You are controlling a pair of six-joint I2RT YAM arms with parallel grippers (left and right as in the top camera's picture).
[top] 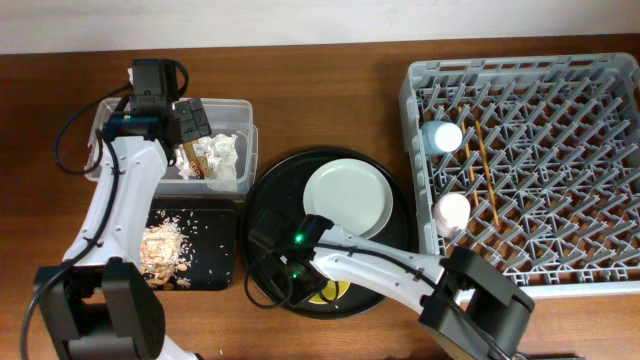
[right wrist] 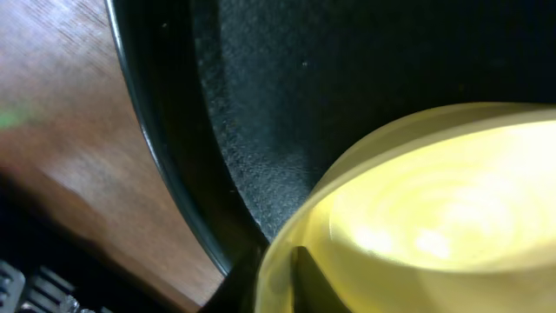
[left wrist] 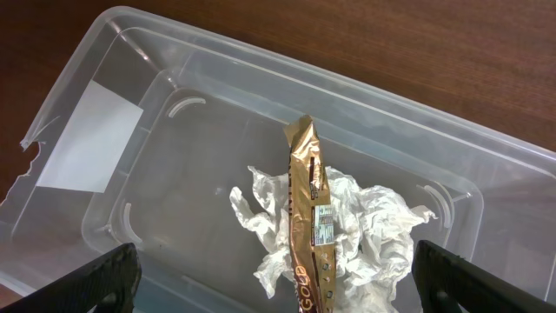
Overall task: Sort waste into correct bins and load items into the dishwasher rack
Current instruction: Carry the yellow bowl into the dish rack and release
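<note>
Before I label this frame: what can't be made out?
- Yellow round bowl: blurred and edge-cropped in right wrist view; mostly under the right arm overhead.
- Right end effector: open or shut unclear, dark and blurred at that view's bottom edge.
- Thin brown-gold wrapper: lower end cut by left wrist view's bottom edge.

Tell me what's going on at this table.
The left gripper hangs open over the clear tub, where the brown-gold wrapper lies on crumpled napkins. The right gripper is down at the yellow bowl on the round black tray, beside the pale plate; its grip is unclear. The blue cup, pink cup and chopsticks are in the rack, and food scraps lie in the shallow black tray.
</note>
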